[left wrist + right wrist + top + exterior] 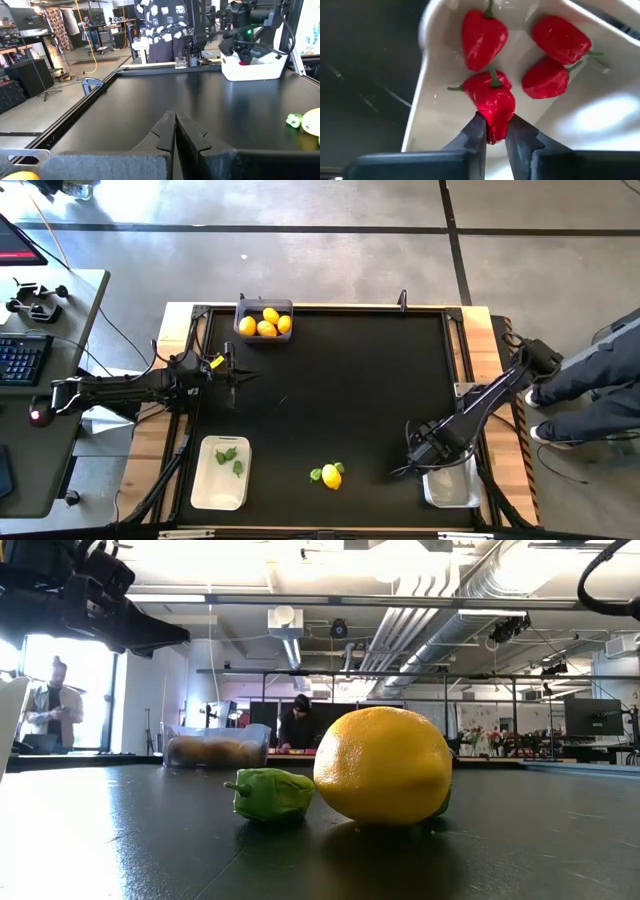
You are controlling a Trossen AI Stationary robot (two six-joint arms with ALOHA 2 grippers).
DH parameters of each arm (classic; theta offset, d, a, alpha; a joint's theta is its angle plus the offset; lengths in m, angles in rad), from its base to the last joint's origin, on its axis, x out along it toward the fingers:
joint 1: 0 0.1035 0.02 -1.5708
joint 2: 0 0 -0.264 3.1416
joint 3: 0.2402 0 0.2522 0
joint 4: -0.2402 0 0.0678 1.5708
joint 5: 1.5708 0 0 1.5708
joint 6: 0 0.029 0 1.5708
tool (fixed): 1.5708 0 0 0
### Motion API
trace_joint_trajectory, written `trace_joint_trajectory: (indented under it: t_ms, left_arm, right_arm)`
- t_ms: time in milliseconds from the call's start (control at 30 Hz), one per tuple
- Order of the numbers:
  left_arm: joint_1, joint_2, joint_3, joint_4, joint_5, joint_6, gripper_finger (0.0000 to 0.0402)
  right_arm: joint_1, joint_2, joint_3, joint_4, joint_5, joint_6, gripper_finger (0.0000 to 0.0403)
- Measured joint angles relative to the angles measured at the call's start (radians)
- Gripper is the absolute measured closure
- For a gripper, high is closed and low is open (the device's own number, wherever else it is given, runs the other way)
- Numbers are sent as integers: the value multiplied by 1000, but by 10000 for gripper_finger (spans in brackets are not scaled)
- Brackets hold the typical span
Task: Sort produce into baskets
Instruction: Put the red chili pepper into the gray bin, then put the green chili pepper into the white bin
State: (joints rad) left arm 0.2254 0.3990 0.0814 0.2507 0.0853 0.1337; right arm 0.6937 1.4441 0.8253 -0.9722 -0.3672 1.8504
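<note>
The right pincer hangs over the white bin at the near right corner of the black worktop. Its fingers are clamped on a red pepper, which hangs just above the bin. The right arm reaches in from the right edge and bends down. Four more red peppers lie in that bin.

The left pincer is shut tight and holds nothing. The left arm stretches out flat from the left edge, pointing across the worktop.

Four lemons sit in the grey bin at the far edge. Three green pieces lie in the other white bin at the near left. One lemon rests on the worktop with two green pieces touching it.
</note>
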Motion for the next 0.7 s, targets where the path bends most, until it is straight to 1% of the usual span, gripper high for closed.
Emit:
trace_joint_trajectory:
  t_ms: [100, 233, 400, 467, 533, 700]
  left_arm:
    - [0, 0, 0, 0, 0, 0, 401]
    - [0, 0, 0, 0, 0, 0, 401]
    - [0, 0, 0, 0, 0, 0, 401]
    - [0, 0, 0, 0, 0, 0, 401]
    - [0, 0, 0, 0, 0, 0, 401]
    - [0, 0, 0, 0, 0, 0, 401]
  right_arm:
    - [0, 0, -7, 0, -2, -22, 326]
    - [0, 0, -7, 1, -73, -59, 285]
    - [1, 0, -7, -31, -104, -133, 249]
    - [1, 0, -7, -62, -105, -186, 240]
    - [0, 0, -7, -99, -127, -242, 233]
    - [-8, -36, 4, -166, -264, -388, 232]
